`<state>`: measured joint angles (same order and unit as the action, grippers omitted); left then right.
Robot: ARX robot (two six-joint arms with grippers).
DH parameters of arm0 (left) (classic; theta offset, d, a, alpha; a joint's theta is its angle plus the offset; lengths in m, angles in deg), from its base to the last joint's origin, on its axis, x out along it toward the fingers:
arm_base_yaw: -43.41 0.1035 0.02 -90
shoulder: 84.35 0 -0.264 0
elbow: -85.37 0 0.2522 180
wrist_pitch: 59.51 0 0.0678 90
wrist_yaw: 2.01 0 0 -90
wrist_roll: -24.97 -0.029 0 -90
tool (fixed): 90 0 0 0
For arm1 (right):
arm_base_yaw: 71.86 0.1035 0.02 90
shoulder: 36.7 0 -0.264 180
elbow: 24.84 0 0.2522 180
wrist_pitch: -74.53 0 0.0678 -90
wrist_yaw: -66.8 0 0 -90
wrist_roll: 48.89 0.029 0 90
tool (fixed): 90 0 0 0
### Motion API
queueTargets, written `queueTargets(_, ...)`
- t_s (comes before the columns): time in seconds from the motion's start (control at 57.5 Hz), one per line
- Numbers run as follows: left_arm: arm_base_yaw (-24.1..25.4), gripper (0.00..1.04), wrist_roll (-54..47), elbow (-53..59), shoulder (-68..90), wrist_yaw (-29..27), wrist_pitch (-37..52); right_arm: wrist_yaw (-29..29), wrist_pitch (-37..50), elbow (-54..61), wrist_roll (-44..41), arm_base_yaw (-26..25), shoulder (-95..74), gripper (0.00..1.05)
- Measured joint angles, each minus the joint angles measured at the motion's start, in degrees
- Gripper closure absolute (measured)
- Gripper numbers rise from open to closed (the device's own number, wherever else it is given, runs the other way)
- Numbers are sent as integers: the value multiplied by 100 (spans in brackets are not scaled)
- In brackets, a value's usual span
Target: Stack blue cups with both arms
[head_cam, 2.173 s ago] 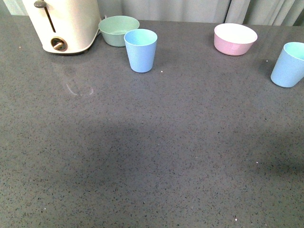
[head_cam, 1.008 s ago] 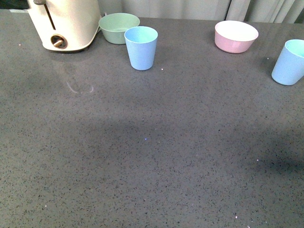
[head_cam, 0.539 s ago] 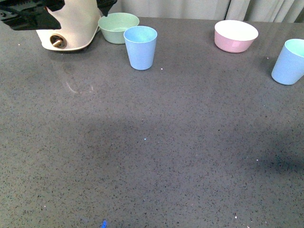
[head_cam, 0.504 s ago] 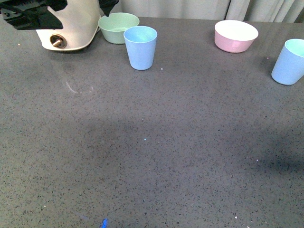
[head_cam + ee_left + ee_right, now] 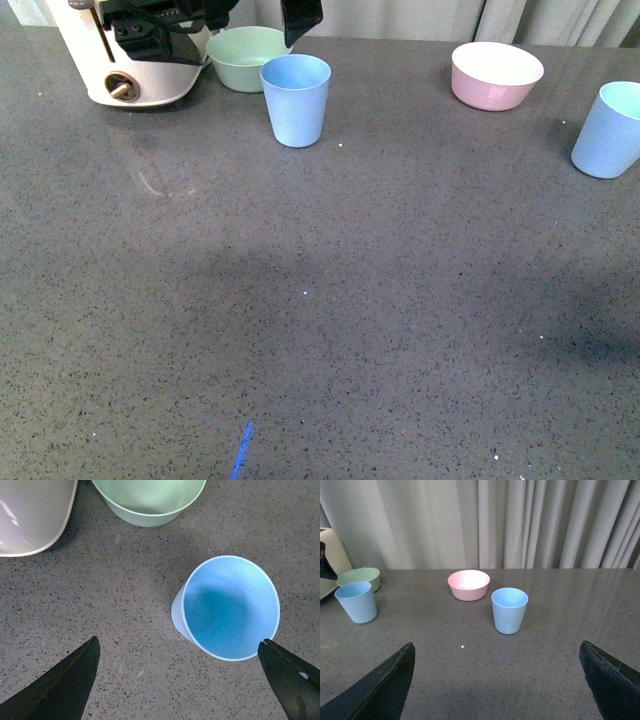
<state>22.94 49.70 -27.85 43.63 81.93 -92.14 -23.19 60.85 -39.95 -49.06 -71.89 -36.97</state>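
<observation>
Two light blue cups stand upright on the grey countertop. One blue cup (image 5: 295, 100) is at the back, just in front of the pale green bowl; the other blue cup (image 5: 607, 130) is at the far right edge. My left gripper (image 5: 258, 12) hangs open above and behind the first cup, partly cut off by the frame's top. In the left wrist view that cup (image 5: 230, 607) is seen from above, empty, close to one finger of the open left gripper (image 5: 178, 645). My right gripper (image 5: 497, 650) is open and empty, well short of the right-hand cup (image 5: 509, 610); it is outside the front view.
A cream appliance (image 5: 130, 60) stands at the back left, with the pale green bowl (image 5: 248, 58) beside it. A pink bowl (image 5: 496, 76) sits at the back right. Grey curtains (image 5: 520, 525) hang behind the counter (image 5: 320, 300).
My left arm came into the front view at the top left and moved right, across the cream appliance, to above the cup by the green bowl. Both cups stayed put.
</observation>
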Motion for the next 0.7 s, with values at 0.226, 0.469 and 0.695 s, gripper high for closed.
queueTargets(0.226,-39,9,-9,-590,476,-146,-354,2,0,0,-2,0,0,9)
queueTargets(0.469,-68,9,-46,-1272,918,-273,-688,2,0,0,0,0,0,9)
queueTargets(0.695,-101,42,-20,-1620,1207,-293,-927,2,0,0,0,0,0,9)
